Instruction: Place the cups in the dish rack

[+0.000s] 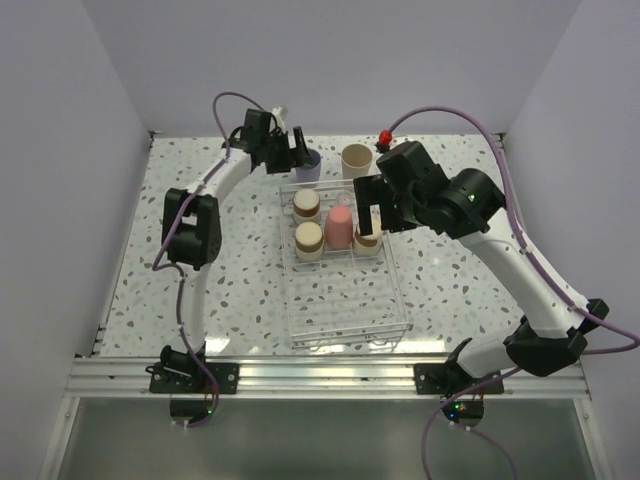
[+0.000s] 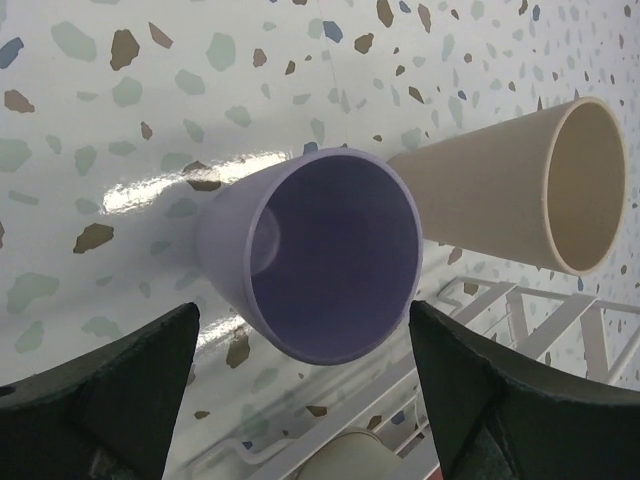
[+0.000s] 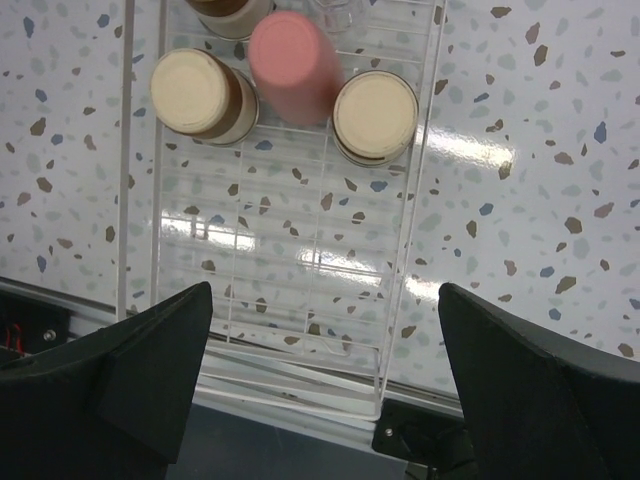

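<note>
Left end effector [image 2: 300, 310]: jaws wide open, one finger [image 2: 100, 400] on each side of the lavender cup [image 2: 320, 260]. The right-hand finger sits very close to the rim; contact cannot be told from the wrist view.

Lavender cup: upright, mouth up, on the speckled counter [image 1: 230, 290], just past the far end of the dish rack [image 1: 350, 320]. Not in the rack.

Beige cup [image 1: 356, 160]: also upright on the counter, just beside the lavender one, outside the rack.

Right end effector [image 3: 325, 290]: jaws fully open, nothing between them, hanging above the rack's far half.

Rack contents, all at the far end:
- three brown-grey cups [image 1: 309, 240], upside down with cream bases up, two along the left side and one on the right
- coral-red cup [image 1: 339, 227], upside down, between the nearer left cup and the right one
- a small clear object [image 3: 340, 10] at the edge of the right wrist view, possibly the tiny clear cup

Near half of the rack holds no cups.
</note>
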Controlling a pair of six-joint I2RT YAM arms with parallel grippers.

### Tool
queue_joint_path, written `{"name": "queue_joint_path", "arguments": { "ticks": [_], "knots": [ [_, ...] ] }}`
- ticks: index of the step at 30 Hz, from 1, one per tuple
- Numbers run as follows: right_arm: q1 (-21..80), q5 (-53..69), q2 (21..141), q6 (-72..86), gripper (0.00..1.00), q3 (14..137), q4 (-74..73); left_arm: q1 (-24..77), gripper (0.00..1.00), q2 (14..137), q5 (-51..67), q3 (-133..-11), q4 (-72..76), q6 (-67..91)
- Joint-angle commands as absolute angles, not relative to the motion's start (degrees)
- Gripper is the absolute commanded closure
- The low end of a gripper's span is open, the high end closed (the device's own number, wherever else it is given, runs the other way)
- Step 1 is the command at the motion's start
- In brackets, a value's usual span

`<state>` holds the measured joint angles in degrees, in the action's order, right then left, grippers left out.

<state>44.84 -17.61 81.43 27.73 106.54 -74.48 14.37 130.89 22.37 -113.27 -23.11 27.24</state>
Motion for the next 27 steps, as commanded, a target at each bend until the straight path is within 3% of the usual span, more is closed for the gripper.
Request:
{"name": "queue_joint_path", "arguments": {
  "ticks": [1,14,20,22,23,26,27],
  "knots": [
    [44.74,-20.47,82.0,26.72,0.02,109.42,-76.46,14.24,0.12,132.62,22.15,-116.72,-20.57,25.49],
    [44.47,-21.53,82.7,27.07,0.02,109.95,-76.11,14.24,0.2,132.1,21.54,-115.4,-16.87,27.07],
    [44.47,-21.36,82.44,27.6,0.02,109.07,-75.76,14.24,0.42,133.42,20.04,-116.36,-18.63,26.81],
    [44.38,-21.01,82.44,27.68,0.02,108.64,-75.32,14.24,0.6,133.94,18.56,-117.51,-20.65,26.72],
    [44.47,-20.74,82.53,27.69,0.02,108.55,-75.15,14.15,0.75,134.03,18.11,-117.94,-21.26,26.28],
    [44.47,-19.78,82.88,27.6,0.02,108.11,-74.53,14.24,0.98,133.33,16.35,-118.12,-22.94,24.96],
    [44.39,-19.43,83.05,27.51,0.02,108.02,-74.36,14.24,1.0,133.07,15.91,-118.12,-23.72,24.61]
  ]
}}
